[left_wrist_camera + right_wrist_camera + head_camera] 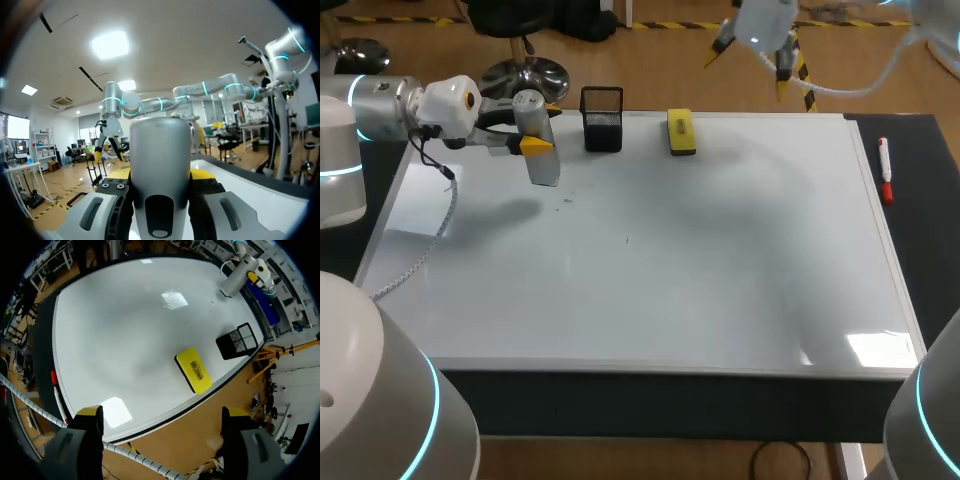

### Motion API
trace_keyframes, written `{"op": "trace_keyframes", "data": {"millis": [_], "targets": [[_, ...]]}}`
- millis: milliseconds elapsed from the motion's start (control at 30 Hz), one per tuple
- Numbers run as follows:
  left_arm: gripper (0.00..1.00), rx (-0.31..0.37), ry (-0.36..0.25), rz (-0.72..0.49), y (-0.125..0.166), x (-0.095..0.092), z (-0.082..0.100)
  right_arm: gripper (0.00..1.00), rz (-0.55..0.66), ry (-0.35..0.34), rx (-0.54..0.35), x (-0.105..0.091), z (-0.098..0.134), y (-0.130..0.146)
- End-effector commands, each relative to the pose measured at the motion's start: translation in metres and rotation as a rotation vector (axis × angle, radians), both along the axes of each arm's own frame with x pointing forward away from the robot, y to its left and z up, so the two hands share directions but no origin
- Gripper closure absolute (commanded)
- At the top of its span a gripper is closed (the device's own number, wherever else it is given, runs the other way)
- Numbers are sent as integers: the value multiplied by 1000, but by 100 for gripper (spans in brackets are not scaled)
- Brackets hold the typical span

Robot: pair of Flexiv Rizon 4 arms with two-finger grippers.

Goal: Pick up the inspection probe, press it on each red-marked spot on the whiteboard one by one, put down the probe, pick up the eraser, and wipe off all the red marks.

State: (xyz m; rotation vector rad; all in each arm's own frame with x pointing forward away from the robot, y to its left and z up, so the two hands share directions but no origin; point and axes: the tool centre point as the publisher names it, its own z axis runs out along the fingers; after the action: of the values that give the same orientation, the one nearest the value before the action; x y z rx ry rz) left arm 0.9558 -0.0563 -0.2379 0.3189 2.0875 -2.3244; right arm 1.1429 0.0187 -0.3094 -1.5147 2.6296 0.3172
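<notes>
STEP: pressing phase, judged | left gripper (533, 146) clamped on probe (545, 168), whiteboard's (720, 260) 10 o'clock | right gripper (162, 412) spread, empty, 1 o'clock | NEXT: lower tip onto red mark; none plainly visible

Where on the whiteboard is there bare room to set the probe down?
The whiteboard is bare across its middle and near half, and along the far edge between the eraser and the right frame. Crowded: the far left, where the left gripper holds the probe beside the mesh holder.

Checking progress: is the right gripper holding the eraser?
No, the eraser lies on the whiteboard to the left of the open, empty right gripper.
</notes>
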Motion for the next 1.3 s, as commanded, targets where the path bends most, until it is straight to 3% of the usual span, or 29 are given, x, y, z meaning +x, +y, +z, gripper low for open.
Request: {"op": "trace_keyframes", "data": {"millis": [33, 233, 567, 733, 1000, 1100, 1133, 1200, 1300], "targets": [[100, 1, -2, 2, 0, -1, 1, 0, -124, -50, -13, -17, 34, -33], [100, 1, -2, 2, 0, -1, 1, 0, -271, 6, 41, -16, 49, -60], [100, 1, -2, 2, 0, -1, 1, 0, -346, -25, 231, -30, 63, -103], [100, 1, -2, 2, 0, -1, 1, 0, -415, -5, 305, -37, 65, -118], [100, 1, -2, 2, 0, -1, 1, 0, -456, 0, 357, -53, 67, -118], [100, 1, -2, 2, 0, -1, 1, 0, -461, -16, 381, -61, 67, -112], [100, 1, -2, 2, 0, -1, 1, 0, -438, -50, 393, -62, 67, -111], [100, 1, -2, 2, 0, -1, 1, 0, -452, -11, 360, -66, 68, -106], [100, 1, -2, 2, 0, -1, 1, 0, -454, -12, 361, -67, 67, -103]]}}
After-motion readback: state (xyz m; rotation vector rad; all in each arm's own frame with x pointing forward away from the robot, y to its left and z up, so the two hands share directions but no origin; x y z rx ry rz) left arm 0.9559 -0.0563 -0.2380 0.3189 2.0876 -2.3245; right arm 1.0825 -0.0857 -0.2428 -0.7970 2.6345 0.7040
